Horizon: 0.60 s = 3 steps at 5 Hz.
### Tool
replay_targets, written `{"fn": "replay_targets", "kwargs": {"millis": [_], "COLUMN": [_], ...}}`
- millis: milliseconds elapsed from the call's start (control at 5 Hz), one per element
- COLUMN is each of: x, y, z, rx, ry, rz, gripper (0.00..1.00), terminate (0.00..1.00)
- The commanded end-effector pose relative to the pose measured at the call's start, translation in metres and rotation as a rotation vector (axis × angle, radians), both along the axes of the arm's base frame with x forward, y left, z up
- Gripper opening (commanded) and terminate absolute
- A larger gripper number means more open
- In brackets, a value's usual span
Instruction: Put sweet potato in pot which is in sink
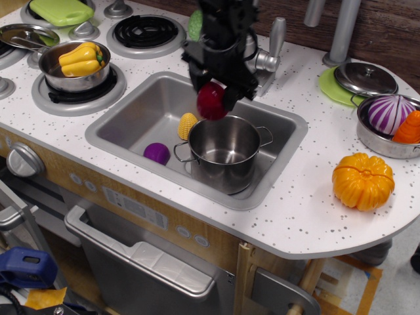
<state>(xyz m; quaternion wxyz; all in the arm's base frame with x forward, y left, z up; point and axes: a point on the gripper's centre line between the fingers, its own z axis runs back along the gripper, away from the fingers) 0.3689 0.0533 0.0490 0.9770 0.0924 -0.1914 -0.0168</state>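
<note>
Overhead view, my claw (213,98): pinching the glossy maroon toy sweet potato (210,101), held above the rear-left rim of the shiny steel pot (224,152).
Pot location: grey rectangular sink (125,125).
Advice: centre over opening, lower, then release.

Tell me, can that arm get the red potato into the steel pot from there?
Probably yes: the gripper holds the sweet potato over the pot's back rim, and the pot looks open and empty.

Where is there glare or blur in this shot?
In the observation.image view, bright glare sits on the pot rim and inner wall and on the sink floor; the gripper and sweet potato look slightly soft, while the pumpkin is sharp.
</note>
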Motion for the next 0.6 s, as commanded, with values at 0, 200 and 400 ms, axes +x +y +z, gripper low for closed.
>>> {"fn": "replay_targets", "kwargs": {"millis": [0, 200, 400], "x": [-0.0034, -0.0034, -0.0034], "y": [0.0092, 0.0092, 0.0092], "z": [0.0071, 0.0071, 0.0071], "rx": [-0.044, -0.044, -0.044], "ry": [-0.095, -0.095, -0.095], "rz": [-0.008, -0.008, -0.008], "gripper": [1.0, 1.0, 1.0], "terminate": [0.0, 0.0, 1.0]}}
